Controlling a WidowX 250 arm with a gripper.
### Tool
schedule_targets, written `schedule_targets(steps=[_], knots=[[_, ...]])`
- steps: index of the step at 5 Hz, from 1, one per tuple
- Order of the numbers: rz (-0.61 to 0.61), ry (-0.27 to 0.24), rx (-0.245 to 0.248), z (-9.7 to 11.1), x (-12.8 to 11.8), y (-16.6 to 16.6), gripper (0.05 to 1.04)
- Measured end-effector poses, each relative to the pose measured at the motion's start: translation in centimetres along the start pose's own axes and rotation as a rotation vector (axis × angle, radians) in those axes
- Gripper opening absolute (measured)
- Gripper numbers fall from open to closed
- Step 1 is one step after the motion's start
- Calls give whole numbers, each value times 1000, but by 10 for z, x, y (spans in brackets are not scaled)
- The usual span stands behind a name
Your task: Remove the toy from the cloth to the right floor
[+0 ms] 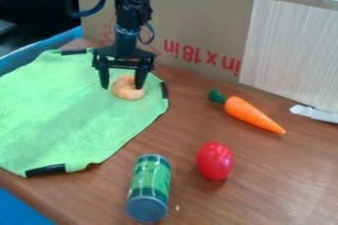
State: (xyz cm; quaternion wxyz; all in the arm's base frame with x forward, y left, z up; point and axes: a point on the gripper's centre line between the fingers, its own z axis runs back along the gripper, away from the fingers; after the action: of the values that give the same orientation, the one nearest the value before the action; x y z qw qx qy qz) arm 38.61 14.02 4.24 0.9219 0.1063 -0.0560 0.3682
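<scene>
From where I stand, the black gripper (122, 87) hangs over the fuzzy green cloth (72, 113), its two fingers spread apart. Between them sits the curled, peach-coloured toy (127, 91), rounded and ring-like, on the cloth near its far right edge; one finger overlaps it, though I can't tell if they touch. Dark strips grip the cloth's edges. On the wood-grained table (264, 179) lie a smooth, tapering orange carrot (251, 114) with a green top, a glossy red oval toy (214, 161) and a green-labelled can (149, 187). Upside-down red lettering marks the cardboard (198, 21) behind.
</scene>
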Motion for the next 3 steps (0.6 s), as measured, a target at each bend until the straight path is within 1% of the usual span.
schedule_targets(steps=[1,2,3], knots=[[8,0,3,0,0,0,671],[13,-4,2,0,1,0,588],[8,-5,-10,0,1,-2,588]])
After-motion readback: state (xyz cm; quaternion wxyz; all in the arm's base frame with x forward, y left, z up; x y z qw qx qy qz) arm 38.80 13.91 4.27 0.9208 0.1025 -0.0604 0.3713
